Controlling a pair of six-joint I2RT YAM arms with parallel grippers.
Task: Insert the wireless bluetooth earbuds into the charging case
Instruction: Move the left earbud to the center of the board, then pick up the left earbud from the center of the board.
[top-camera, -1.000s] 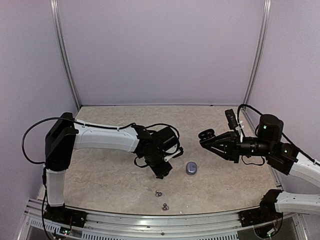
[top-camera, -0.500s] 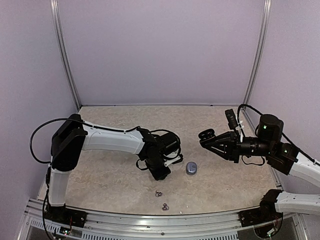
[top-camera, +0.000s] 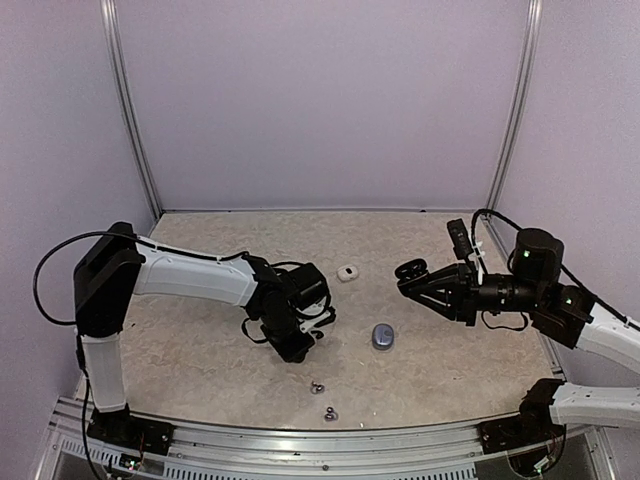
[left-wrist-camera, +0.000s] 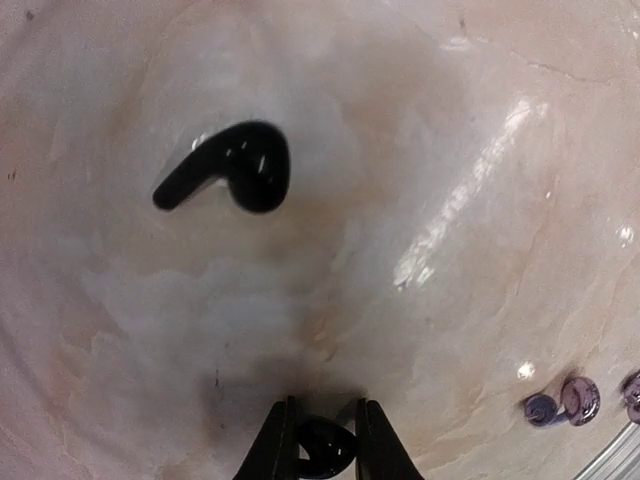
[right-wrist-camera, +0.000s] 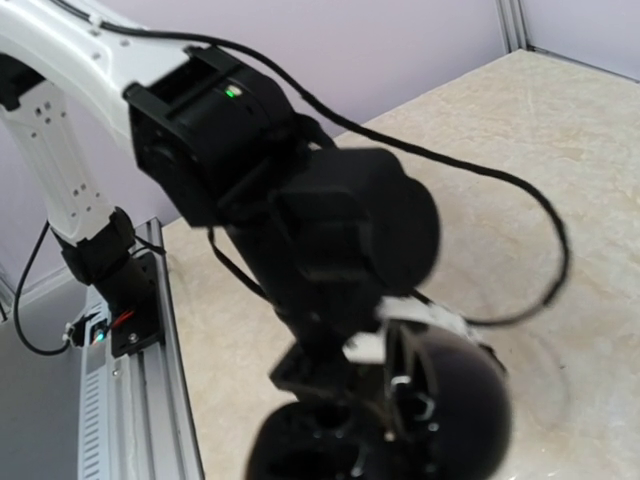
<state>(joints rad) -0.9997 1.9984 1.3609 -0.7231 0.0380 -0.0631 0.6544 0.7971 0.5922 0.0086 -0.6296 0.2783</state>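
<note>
In the left wrist view my left gripper (left-wrist-camera: 325, 445) is shut on a small black earbud (left-wrist-camera: 327, 447), just above the table. A second black, comma-shaped earbud (left-wrist-camera: 230, 170) lies loose on the table ahead of it. Seen from the top, my left gripper (top-camera: 293, 349) is low over the table's middle. My right gripper (top-camera: 425, 280) hovers at the right, shut on an open black charging case (top-camera: 412, 270). That charging case (right-wrist-camera: 385, 420) fills the bottom of the right wrist view and hides the fingers.
A blue-grey case (top-camera: 382, 337) lies between the two grippers. A small white case (top-camera: 348, 273) sits further back. Two silvery-grey earbuds (top-camera: 317, 387) (top-camera: 328, 411) lie near the front rail, and these silvery earbuds (left-wrist-camera: 565, 400) appear low on the right in the left wrist view.
The left arm has drawn back to the left, uncovering the white case, and its jaws have closed on the black earbud. The right arm has stayed put.
</note>
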